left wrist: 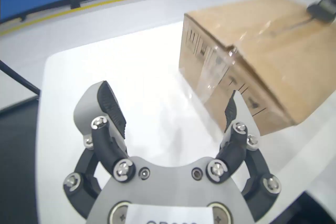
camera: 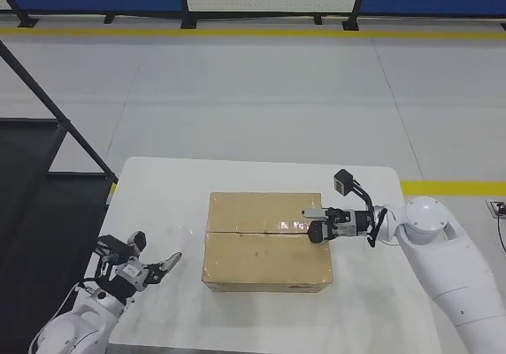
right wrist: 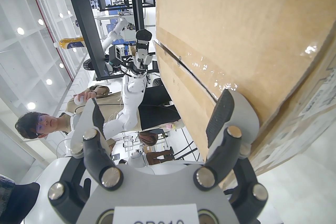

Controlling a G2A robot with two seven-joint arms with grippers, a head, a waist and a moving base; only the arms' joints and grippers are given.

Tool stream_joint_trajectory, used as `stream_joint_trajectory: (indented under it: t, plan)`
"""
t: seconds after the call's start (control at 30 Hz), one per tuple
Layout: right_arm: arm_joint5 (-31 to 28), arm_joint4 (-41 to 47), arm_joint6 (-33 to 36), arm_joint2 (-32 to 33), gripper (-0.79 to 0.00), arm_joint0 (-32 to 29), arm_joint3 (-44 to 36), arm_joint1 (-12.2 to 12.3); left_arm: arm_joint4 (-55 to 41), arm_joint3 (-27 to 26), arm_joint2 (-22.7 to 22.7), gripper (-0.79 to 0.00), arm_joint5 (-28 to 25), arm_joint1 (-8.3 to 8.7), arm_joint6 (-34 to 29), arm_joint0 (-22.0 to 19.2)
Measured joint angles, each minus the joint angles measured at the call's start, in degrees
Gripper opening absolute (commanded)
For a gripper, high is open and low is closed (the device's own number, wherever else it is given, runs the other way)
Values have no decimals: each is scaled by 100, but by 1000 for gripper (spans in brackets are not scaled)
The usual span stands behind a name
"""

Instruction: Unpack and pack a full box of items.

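A closed brown cardboard box (camera: 266, 241) stands in the middle of the white table (camera: 160, 190), its top flaps meeting at a taped seam (right wrist: 183, 66). My right gripper (camera: 311, 227) is over the box's right end at the seam, turned on its side and open. In the right wrist view, one finger (right wrist: 221, 114) of the right gripper (right wrist: 160, 117) rests against the box (right wrist: 236, 20) top beside the seam. My left gripper (camera: 163, 267) hovers open over bare table left of the box. In the left wrist view, the left gripper (left wrist: 172, 109) holds nothing, and the box (left wrist: 262, 57) is just beyond it.
A black metal frame (camera: 32, 97) and a dark panel stand off the table's left side. Bare table surrounds the box on its left (left wrist: 136, 72) and front. Clear tape runs down the box's near end (left wrist: 212, 72).
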Motion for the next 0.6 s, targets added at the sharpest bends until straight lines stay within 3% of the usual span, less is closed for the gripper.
stream_joint_trajectory:
  t: [0.13,0.23,0.33,0.5,0.6]
  plan:
    - [0,0,0,0,0,0,0,0,-2155,467,-217,0,-942,5,-572,-65]
    - [0,0,0,0,0,0,0,0,-3676,782,-268,0,-1405,49,-1620,-207]
    - [0,0,0,0,0,0,0,0,-3998,787,-271,0,-1406,52,-1962,-211]
    - [0,0,0,0,0,0,0,0,-3730,776,-251,0,-1381,45,-1575,-200]
    - [0,0,0,0,0,0,0,0,-4372,760,-19,0,-814,23,-2131,-297]
